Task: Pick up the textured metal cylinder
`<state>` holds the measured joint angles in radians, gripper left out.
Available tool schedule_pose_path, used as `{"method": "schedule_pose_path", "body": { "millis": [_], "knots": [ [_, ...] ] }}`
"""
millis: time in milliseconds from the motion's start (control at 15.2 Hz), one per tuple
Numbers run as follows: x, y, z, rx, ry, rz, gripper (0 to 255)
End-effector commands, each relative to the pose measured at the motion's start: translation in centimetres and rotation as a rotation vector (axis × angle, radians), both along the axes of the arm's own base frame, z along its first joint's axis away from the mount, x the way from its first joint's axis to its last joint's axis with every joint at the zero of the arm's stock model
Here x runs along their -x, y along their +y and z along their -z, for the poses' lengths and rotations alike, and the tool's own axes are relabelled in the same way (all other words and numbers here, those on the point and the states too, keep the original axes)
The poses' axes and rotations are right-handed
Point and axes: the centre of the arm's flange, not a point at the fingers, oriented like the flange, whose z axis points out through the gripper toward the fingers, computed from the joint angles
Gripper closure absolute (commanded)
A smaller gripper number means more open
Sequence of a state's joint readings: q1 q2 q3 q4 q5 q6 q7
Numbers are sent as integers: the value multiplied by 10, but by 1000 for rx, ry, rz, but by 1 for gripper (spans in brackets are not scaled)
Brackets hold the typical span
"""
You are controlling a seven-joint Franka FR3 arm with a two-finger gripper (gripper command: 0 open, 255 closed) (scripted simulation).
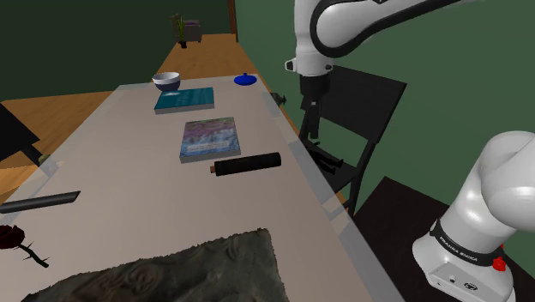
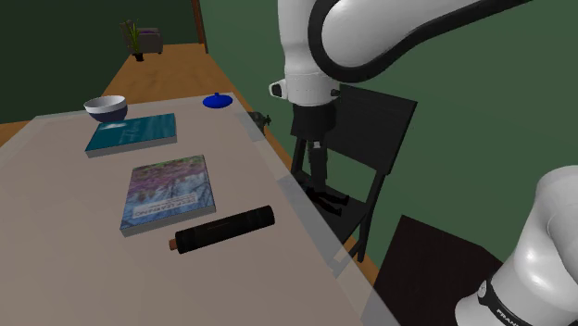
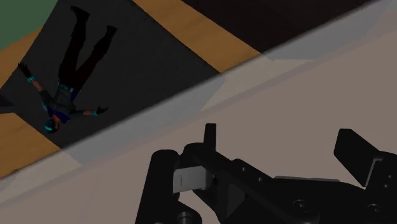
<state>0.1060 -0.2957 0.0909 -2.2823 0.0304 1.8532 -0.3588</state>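
The near-black cylinder [image 1: 247,164] with a reddish-brown end lies on its side on the pale grey worktop [image 1: 129,172]. It is just beside the flat book with a purple-and-green cover [image 1: 210,137], at the book's five o'clock in the shoulder view. The all-black two-finger hand [image 1: 306,130] hangs above the worktop's edge, empty, its fingers [image 3: 356,156] spread. The cylinder sits at its eight o'clock. The step in hand is the approach. Doing it well probably means carrying the hand inward over the cylinder's middle and turning the wrist so the fingers straddle it across its length. Then descend low and close gently, since a round body may roll away.
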Motion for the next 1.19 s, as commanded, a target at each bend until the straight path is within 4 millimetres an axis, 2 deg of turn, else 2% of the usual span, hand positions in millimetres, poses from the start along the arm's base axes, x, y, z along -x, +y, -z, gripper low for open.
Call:
{"method": "schedule_pose_path", "body": {
  "millis": [0,726,1056,1122],
  "knots": [
    [-19,10,11,-3,-6,-44,0],
    [-118,89,73,-19,-37,-277,0],
    [-157,132,100,-26,-51,-383,0],
    [-160,136,102,-27,-52,-391,0]
  ]
}}
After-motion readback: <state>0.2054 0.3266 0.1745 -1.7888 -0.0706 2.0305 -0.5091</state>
